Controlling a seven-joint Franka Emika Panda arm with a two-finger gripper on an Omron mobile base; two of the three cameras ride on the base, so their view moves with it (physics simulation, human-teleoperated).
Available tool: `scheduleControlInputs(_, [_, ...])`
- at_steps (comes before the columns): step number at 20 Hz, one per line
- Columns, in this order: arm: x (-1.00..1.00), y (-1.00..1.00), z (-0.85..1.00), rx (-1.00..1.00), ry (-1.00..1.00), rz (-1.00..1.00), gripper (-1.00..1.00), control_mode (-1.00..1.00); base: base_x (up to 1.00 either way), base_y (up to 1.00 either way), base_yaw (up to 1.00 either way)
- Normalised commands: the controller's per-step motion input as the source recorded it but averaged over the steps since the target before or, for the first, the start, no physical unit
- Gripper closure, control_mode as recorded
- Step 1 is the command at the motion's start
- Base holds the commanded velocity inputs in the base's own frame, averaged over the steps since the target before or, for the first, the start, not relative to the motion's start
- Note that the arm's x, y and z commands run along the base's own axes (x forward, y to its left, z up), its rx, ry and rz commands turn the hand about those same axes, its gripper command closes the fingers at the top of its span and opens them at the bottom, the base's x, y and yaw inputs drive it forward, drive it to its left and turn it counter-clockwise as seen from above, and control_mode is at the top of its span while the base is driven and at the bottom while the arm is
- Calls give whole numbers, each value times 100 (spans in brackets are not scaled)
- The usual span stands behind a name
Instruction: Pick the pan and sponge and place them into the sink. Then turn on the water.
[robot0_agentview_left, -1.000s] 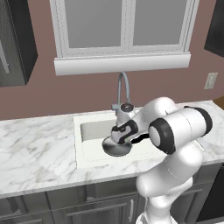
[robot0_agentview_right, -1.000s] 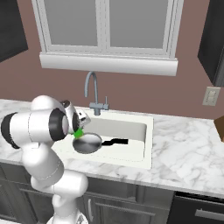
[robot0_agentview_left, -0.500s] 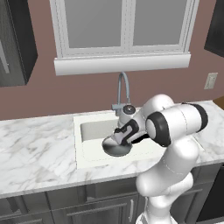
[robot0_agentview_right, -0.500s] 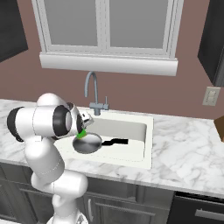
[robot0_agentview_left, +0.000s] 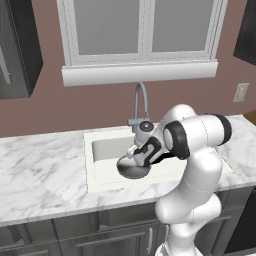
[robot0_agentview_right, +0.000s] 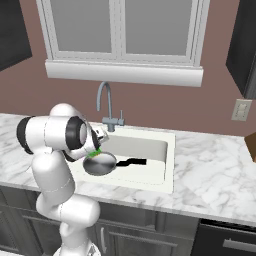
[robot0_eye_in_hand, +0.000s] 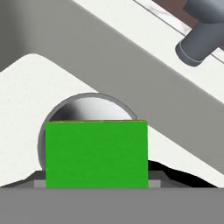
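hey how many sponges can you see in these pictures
1. The green sponge sits right at the gripper, in front of the pan, over the sink. In the right base view only a green sliver shows by the hand. None visible elsewhere.

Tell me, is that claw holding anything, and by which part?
Yes: the green sponge. It sits between the claw's tips, gripped by its two long sides, hanging just above the pan in the sink.
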Motion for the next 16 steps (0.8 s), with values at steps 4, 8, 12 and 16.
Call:
scheduleControlInputs(4, [14, 3, -18, 0, -4, -3, 100, -100, 0, 0, 0])
scheduleControlInputs(8, [13, 11, -18, 0, -1, -4, 100, -100, 0, 0, 0])
scheduleControlInputs(12, [11, 18, -16, 0, 3, -5, 100, -100, 0, 0, 0])
scheduleControlInputs(16, [10, 19, -15, 0, 8, -6, 100, -100, 0, 0, 0])
